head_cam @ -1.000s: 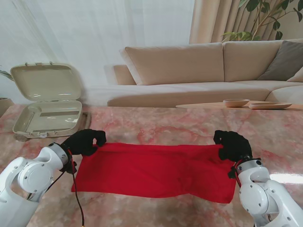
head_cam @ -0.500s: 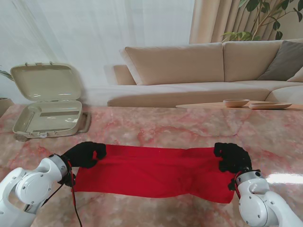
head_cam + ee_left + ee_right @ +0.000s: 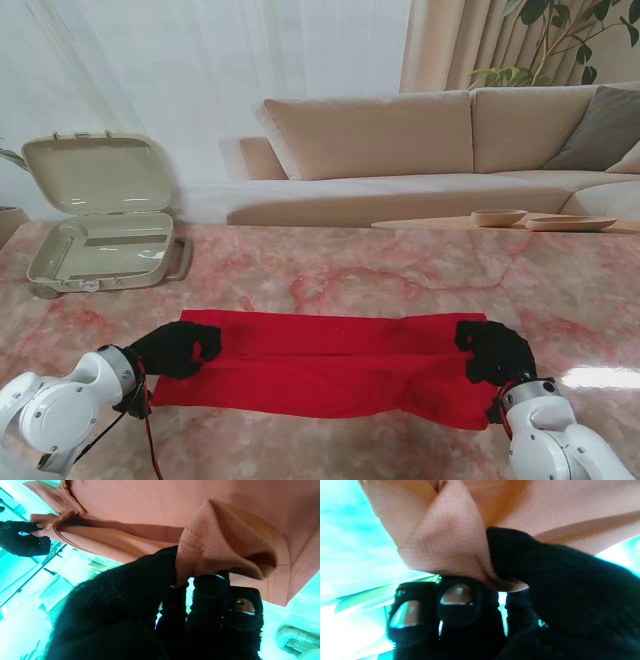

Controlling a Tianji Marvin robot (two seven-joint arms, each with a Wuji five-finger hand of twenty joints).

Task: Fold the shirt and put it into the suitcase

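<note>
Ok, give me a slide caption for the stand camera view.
Both black-gloved robot hands, left and right, pinch a red shirt's ends on the pink marble table; open beige suitcase waits far left.

Left hand [image 3: 178,348] and right hand [image 3: 493,350]: five-fingered, each covered by a black knitted glove. Fingertips [image 3: 456,597] carry glossy oval pads set into the knit; bright background shows between two right fingers. Behind each hand, a dark wrist band joins a rounded, glossy white arm segment [image 3: 55,412]; its counterpart [image 3: 545,440] sits behind the right hand. A thin red and black cable [image 3: 148,440] hangs from the left wrist.
</note>
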